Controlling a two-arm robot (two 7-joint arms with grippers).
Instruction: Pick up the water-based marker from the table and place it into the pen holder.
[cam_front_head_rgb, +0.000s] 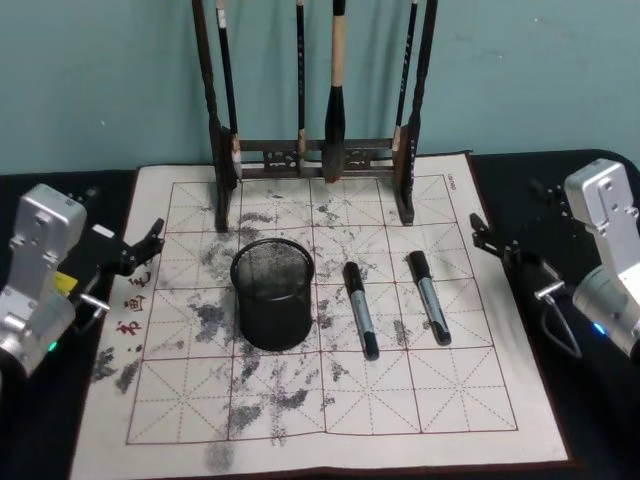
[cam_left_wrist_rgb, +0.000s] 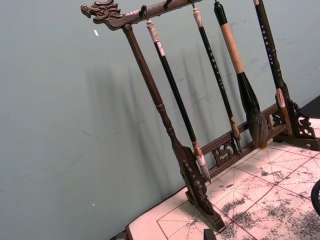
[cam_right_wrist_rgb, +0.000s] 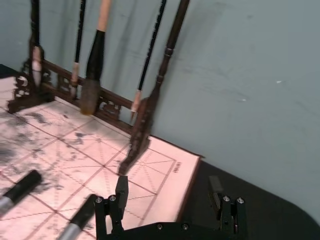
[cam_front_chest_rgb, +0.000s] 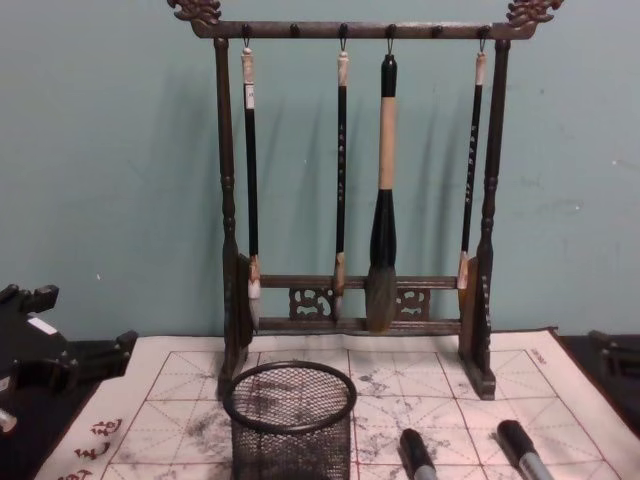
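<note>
**Two markers lie on the mat, beside the cup**

Closest to the robot is the dark table (cam_front_head_rgb: 600, 440). A white mat (cam_front_head_rgb: 330, 410) covers it, with red lines and lots of grey ink smudges.

A bit farther in stands the pen holder (cam_front_head_rgb: 270, 322). It is a round black mesh cup and it stands upright. Looking down into it, you see its own mesh sides and bottom.

Two markers lie flat on the mat to the right of the cup. The first marker (cam_front_head_rgb: 361, 310) is near the cup but not touching it. The second marker (cam_front_head_rgb: 428, 297) lies farther right, apart from the first. Both are dark with a grey middle, and both lie lengthwise, one end toward the robot and one end away.

The left gripper (cam_front_head_rgb: 145, 245) hangs over the left edge of the mat, near some red writing. Its fingers are spread apart and hold nothing. The right gripper (cam_right_wrist_rgb: 167, 194) hangs at the right edge of the mat, with one finger over the mat and one over the dark table. Its fingers (cam_right_wrist_rgb: 120, 187) are spread wide too, holding nothing.

Farthest back, at the far edge of the mat, stands a tall dark wooden rack (cam_front_chest_rgb: 228, 200). Four brushes hang from its top bar (one is fat with a tan handle (cam_front_chest_rgb: 383, 130)). Behind it is a blue-green wall (cam_front_chest_rgb: 100, 150).
</note>
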